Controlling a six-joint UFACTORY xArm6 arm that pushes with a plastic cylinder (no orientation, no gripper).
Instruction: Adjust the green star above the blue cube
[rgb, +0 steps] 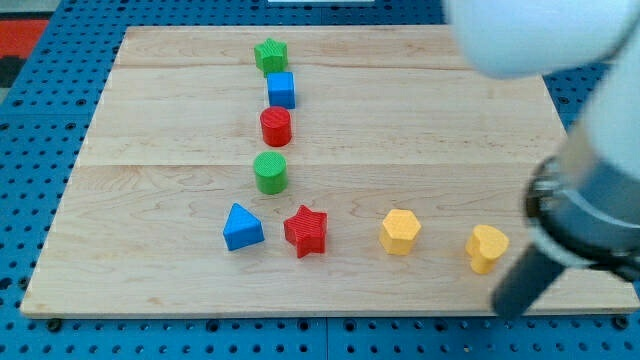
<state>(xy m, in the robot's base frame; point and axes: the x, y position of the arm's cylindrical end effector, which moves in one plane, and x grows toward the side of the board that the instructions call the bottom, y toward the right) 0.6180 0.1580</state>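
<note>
The green star (270, 55) sits near the view's top of the wooden board (450, 130), just above and slightly left of the blue cube (282, 90), touching or nearly touching it. My tip (504, 306) is far off at the view's bottom right, near the board's bottom edge, just below and right of the yellow heart (486, 247). The rod slants up to the right into the blurred arm.
A red cylinder (276, 126) and a green cylinder (270, 172) continue the column below the cube. A blue triangle (242, 227), a red star (306, 231) and a yellow hexagon (400, 231) lie in a row towards the heart.
</note>
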